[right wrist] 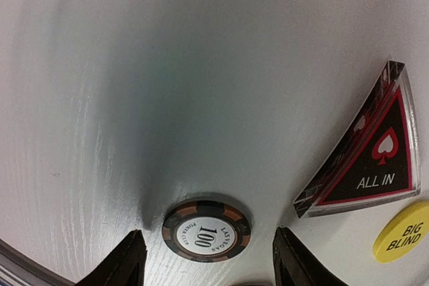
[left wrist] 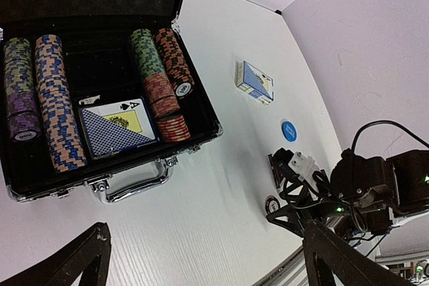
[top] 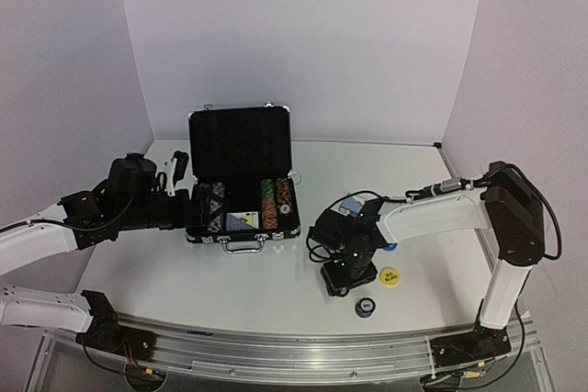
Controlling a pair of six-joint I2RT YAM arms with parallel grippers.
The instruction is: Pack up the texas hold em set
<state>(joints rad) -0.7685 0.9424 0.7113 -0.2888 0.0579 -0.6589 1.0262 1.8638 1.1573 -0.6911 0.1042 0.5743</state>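
Right gripper (top: 343, 279) points down at the white table (top: 211, 282), jaws wide and holding nothing; the left gripper (left wrist: 206, 232) likewise gapes wide and empty. Directly ahead of the left gripper stands the black silver-trimmed case (top: 241, 140), lid upright, its handle on the side nearest that gripper. Within it, rows of striped poker chips (left wrist: 57, 108) lie along both sides, and a blue-backed card deck (left wrist: 114, 133), an ace of spades showing at its far edge, sits in the middle compartment. Beyond the case, ahead and right of the left gripper, a second blue card deck (left wrist: 255, 82) lies on the table, with a blue round button (left wrist: 289, 130) between it and the right gripper. Ahead and right of the right gripper's fingers (right wrist: 127, 264) rests a black triangular ALL IN marker (right wrist: 379, 159); a yellow round BIG BLIND button (right wrist: 402, 231) lies just beside it. Between those fingers, touching neither, lies one brown-striped 100 chip (right wrist: 206, 228).
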